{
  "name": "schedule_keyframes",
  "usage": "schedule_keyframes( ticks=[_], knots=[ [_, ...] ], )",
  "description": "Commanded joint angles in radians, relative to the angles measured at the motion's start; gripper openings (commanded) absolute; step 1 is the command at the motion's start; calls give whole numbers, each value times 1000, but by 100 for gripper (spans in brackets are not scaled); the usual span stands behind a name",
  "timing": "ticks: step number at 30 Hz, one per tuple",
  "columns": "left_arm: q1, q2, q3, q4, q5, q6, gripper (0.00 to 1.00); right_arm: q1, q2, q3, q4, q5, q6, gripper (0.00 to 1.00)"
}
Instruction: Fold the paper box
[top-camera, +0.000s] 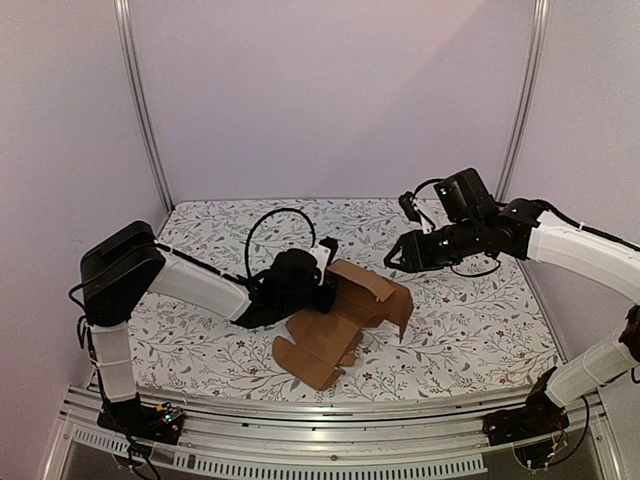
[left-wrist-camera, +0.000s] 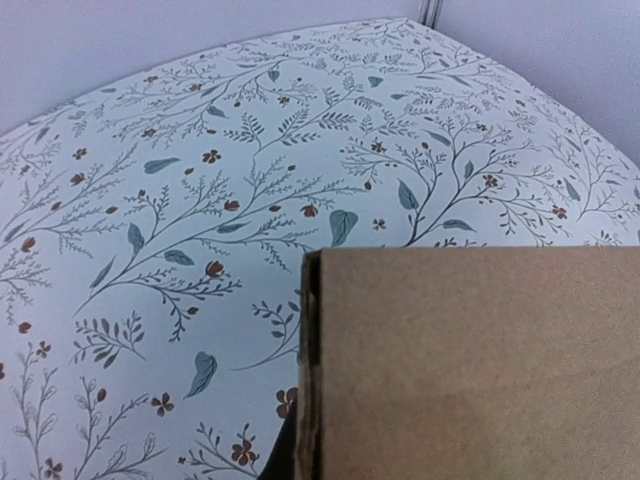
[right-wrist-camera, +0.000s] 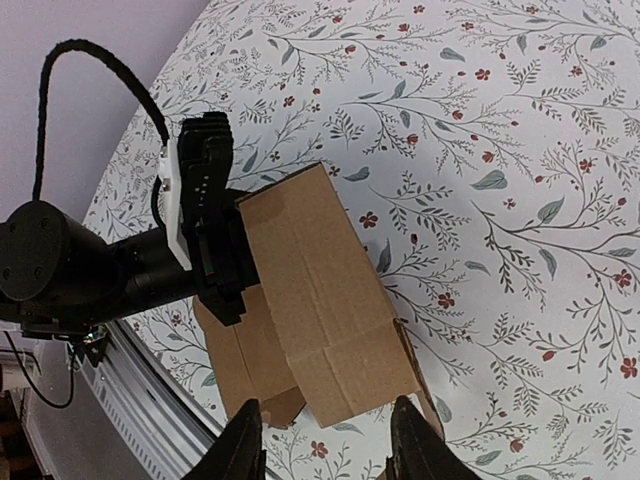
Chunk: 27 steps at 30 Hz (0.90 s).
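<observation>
The paper box is a brown cardboard piece, partly folded, in the middle of the table. One panel stands up over flat flaps. My left gripper holds the raised panel at its left edge. In the right wrist view its black fingers clamp that panel. In the left wrist view the cardboard fills the lower right, with one dark finger beside its edge. My right gripper hovers above the box's right end. It is open and empty.
A floral cloth covers the table. A metal rail runs along the near edge. Frame posts stand at the back corners against pink walls. The left arm's black cable loops above the box.
</observation>
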Motion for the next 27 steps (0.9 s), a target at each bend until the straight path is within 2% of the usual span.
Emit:
schedule_keyframes(
  ticks=[1,4,12,17,27],
  knots=[
    [8,-7,65,-245,-48,-123,0,-4,24,21,-12,-10,54,34],
    [2,-7,88,-311,-83,-171,0,0,59,22,12,-18,88,20],
    [-20,-9,111,-414,-171,-258,0,20,170,39,29,57,139,1],
    [-45,-10,122,-448,-225,-275,0,25,222,46,43,84,177,0],
    [-64,-6,135,-466,-235,-298,0,51,319,61,90,108,227,0]
  ],
)
